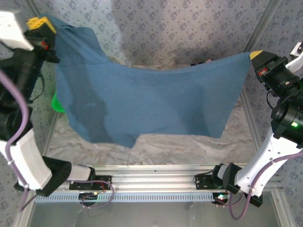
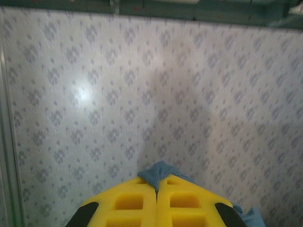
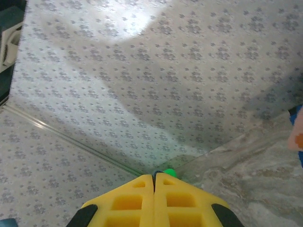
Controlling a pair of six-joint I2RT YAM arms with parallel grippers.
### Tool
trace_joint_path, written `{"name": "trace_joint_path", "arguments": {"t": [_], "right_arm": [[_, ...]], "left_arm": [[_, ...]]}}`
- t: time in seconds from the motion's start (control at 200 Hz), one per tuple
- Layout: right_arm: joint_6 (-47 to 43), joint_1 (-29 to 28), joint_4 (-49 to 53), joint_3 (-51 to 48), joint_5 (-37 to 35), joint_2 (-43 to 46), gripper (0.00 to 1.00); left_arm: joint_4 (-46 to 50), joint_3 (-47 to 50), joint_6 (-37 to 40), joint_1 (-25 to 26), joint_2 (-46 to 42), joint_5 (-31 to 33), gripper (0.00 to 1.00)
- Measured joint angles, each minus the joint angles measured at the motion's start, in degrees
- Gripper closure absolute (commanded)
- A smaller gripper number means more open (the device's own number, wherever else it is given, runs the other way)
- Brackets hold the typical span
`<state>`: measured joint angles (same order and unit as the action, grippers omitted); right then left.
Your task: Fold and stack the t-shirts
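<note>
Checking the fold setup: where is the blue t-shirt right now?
In the top external view the blue t-shirt hangs spread above the table, its upper corners pinched by the left hand at far left and the right hand at right.

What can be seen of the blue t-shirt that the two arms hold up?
The t-shirt is plain dusty teal-blue, soft thin cloth, no print visible. It hangs spread wide over the table, pinched at one upper corner by the left end effector and at the other by the right end effector, both shut. The top edge sags between them; the left side falls in darker folds. In the left wrist view a small tuft pokes out between the yellow fingers.
</note>
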<state>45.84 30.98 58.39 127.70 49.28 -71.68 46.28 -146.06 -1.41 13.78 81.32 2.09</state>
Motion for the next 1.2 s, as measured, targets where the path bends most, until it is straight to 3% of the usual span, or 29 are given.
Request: {"name": "trace_joint_path", "arguments": {"t": [0.3,0.405,0.525,0.685,0.805,1.039,1.199], "right_arm": [[-13.4,-6.9,0.2,-17.1,-12.6,-9.9,1.0],[-18.0,-9.9,-1.6,-22.1,-17.7,-18.3,1.0],[-24.1,-13.3,-2.3,-21.0,-24.3,-30.8,1.0],[-30.8,-16.8,-2.0,-10.7,-33.7,-48.9,1.0],[-34.1,-18.8,-1.8,-4.8,-40.2,-56.7,1.0],[-36.3,-20.8,-2.7,-2.7,-46.1,-58.6,1.0],[-36.9,-21.9,-5.9,-7.1,-48.4,-56.6,1.0]], "left_arm": [[-10.3,24.8,2.9,-0.8,11.3,1.7,1.0],[-13.3,30.4,3.5,-0.9,17.8,2.4,1.0],[-17.8,35.7,4.0,-0.9,24.0,4.7,1.0],[-20.5,35.8,4.2,-0.9,33.4,8.1,1.0],[-20.5,33.4,4.0,-0.9,40.2,9.1,1.0],[-20.5,33.2,2.4,-0.9,43.3,9.8,1.0],[-20.0,33.7,0.6,-0.9,41.9,9.1,1.0]]}}
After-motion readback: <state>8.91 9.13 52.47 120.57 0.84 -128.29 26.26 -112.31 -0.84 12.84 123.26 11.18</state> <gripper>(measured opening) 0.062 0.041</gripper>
